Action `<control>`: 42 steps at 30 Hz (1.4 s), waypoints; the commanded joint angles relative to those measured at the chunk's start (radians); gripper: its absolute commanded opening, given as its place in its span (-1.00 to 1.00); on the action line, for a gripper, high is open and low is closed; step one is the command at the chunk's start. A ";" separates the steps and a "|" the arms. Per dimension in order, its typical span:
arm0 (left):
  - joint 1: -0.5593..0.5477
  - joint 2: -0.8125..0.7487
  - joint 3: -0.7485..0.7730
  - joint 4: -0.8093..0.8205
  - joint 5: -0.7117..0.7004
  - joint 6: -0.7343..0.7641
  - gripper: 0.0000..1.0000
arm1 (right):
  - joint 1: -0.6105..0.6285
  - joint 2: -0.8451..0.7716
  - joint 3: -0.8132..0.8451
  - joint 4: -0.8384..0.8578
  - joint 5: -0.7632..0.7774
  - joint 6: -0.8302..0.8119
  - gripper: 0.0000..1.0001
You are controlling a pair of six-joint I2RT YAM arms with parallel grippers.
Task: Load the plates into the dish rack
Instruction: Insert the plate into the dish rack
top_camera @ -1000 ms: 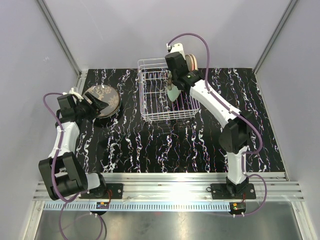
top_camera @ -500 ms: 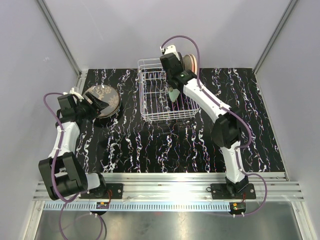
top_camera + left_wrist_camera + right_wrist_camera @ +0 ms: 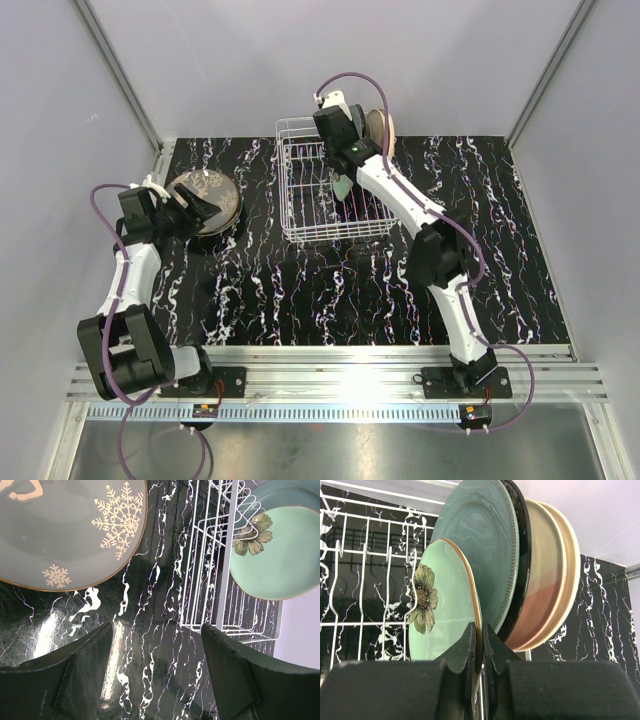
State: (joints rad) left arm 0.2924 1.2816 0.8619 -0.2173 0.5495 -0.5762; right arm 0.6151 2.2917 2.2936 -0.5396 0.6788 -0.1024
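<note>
The white wire dish rack (image 3: pixel 310 200) stands at the back centre of the table. My right gripper (image 3: pixel 481 645) is shut on the rim of a mint-green floral plate (image 3: pixel 445 610), held upright inside the rack (image 3: pixel 365 555). Behind it stand a teal plate (image 3: pixel 480 540), a dark plate (image 3: pixel 522 555) and peach and beige plates (image 3: pixel 547 580). In the top view the right gripper (image 3: pixel 343 170) is over the rack's right half. My left gripper (image 3: pixel 157 675) is open and empty, beside a stack topped by a grey snowflake plate (image 3: pixel 65 530) at the left (image 3: pixel 212 195).
The black marbled table (image 3: pixel 330 290) runs between the stack and the rack. Grey walls close in the back and sides. The rack's left half (image 3: pixel 210 555) holds only bare prongs.
My right arm has swung left and back over the rack, its elbow drawing in, with the mint plate still gripped. The left arm has barely moved.
</note>
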 commanded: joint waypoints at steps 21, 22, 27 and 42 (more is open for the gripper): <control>-0.010 -0.025 0.031 0.016 0.001 0.010 0.51 | -0.058 0.069 0.107 0.256 -0.065 0.053 -1.00; -0.010 -0.025 0.031 0.018 0.000 0.010 0.51 | -0.057 0.072 0.104 0.256 -0.068 0.056 -1.00; -0.012 -0.025 0.029 0.021 0.004 0.012 0.51 | -0.058 0.078 0.102 0.244 -0.088 0.067 -0.59; -0.018 -0.027 0.029 0.022 0.007 0.015 0.53 | -0.057 0.005 0.082 0.219 -0.147 0.081 -0.22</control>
State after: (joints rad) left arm 0.2787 1.2816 0.8619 -0.2314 0.5491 -0.5755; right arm 0.5617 2.3962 2.3741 -0.3584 0.5552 -0.0322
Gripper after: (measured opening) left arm 0.759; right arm 0.385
